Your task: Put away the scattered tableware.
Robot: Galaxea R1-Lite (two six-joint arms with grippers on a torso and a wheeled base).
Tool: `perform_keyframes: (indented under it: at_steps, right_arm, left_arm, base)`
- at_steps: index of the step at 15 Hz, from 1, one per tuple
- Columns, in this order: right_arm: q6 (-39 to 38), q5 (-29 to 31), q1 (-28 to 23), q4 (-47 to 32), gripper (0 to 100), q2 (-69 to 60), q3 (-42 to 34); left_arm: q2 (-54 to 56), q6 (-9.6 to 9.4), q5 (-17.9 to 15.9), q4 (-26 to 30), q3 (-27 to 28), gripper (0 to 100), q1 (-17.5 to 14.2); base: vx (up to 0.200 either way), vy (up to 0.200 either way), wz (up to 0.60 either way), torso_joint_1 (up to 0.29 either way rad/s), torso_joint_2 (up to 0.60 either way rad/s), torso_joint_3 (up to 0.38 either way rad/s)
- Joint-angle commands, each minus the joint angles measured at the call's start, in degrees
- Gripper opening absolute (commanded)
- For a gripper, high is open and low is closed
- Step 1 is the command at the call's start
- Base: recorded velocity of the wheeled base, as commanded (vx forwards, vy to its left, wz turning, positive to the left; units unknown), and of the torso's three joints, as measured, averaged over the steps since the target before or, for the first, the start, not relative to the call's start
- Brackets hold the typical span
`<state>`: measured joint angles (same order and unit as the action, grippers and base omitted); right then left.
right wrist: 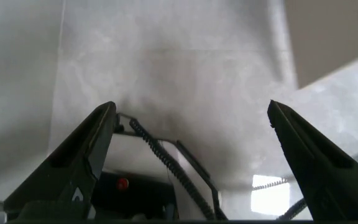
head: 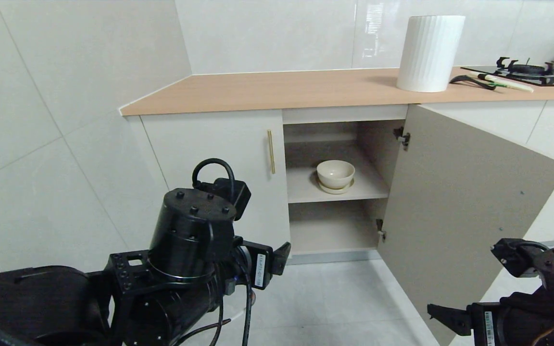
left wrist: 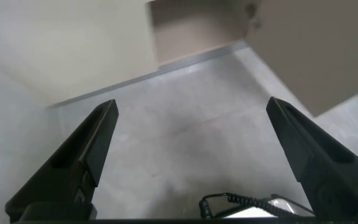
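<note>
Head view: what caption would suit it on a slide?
Cream bowl on a saucer in the open cabinet; left gripper and right gripper low in front, open.

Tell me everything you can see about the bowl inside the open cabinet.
The bowl is small, round and cream-coloured. It looks like glazed ceramic, with plain sides narrowing toward the foot. It stands upright, mouth up, and what shows of its inside looks empty. It sits on a shallow plate of the same colour, on the upper shelf of the cabinet, whose door is swung open to the robot's right. Nothing else touches it.
</note>
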<state>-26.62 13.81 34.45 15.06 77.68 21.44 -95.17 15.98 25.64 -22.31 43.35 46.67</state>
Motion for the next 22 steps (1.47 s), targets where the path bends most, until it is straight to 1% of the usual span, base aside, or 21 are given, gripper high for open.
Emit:
perform_keyframes:
  at_steps: [1,5,7,9,12,14,15,17,19,21,22]
  right_arm:
    - [-0.01,0.51,-0.7,0.06,100,-0.33,-0.26]
    - [-0.09,0.87,-1.49,-1.96,100,-0.16,-0.53]
    - [0.08,1.48,-4.04,-2.05,100,1.07,0.09]
    - [0.08,1.83,-8.43,-2.57,100,4.68,0.88]
    - [1.31,2.01,-16.7,-2.57,100,6.96,3.34]
    - [4.83,2.1,-23.02,-2.66,100,7.22,5.89]
    - [5.27,2.1,-24.34,-2.57,100,7.58,6.51]
    - [6.32,2.1,-31.02,-2.57,100,9.86,9.49]
    - [6.06,1.39,-34.45,-2.14,100,11.79,11.78]
    - [5.53,0.69,-35.77,-1.43,100,16.19,14.77]
    - [4.92,0.51,-36.03,0.24,100,18.56,16.09]
  left_arm:
    - [-0.01,0.01,0.03,-0.02,-0.02,100,-0.08]
    - [-0.1,0.01,0.03,-0.02,-0.02,100,-0.08]
    - [-0.1,0.01,0.03,-0.02,0.07,100,-0.08]
    - [-0.37,0.01,0.03,-0.02,0.07,100,-0.08]
    - [-0.19,0.1,0.03,-0.02,0.07,100,-0.08]
    - [-0.28,0.1,0.03,-0.02,0.16,100,-0.08]
    - [-0.28,0.1,0.03,-0.02,0.16,100,-0.17]
    - [-0.28,0.1,0.03,-0.1,0.24,100,-0.17]
    - [-0.28,0.1,0.03,-0.1,0.24,100,-0.52]
    - [-0.19,0.19,0.03,-0.19,0.24,100,-0.79]
    - [-0.1,0.19,0.03,-0.19,0.24,100,-0.79]
  base:
    - [0.0,-0.2,0.0,-0.007,0.01,0.012]
    - [0.0,-0.2,0.0,0.001,0.0,0.004]
    - [0.0,-0.2,0.0,0.002,0.0,-0.002]
    - [0.0,-0.2,0.0,0.0,0.0,0.005]
    - [0.0,0.0,0.0,0.0,0.0,0.0]
    - [0.0,0.0,0.0,0.0,0.0,0.0]
    - [0.0,0.0,0.0,0.0,0.0,0.0]
    - [0.0,0.0,0.0,0.0,0.0,0.0]
    - [0.0,0.0,0.0,0.0,0.0,0.0]
    - [0.0,0.0,0.0,0.0,0.0,0.0]
    - [0.0,0.0,0.0,0.0,0.0,0.0]
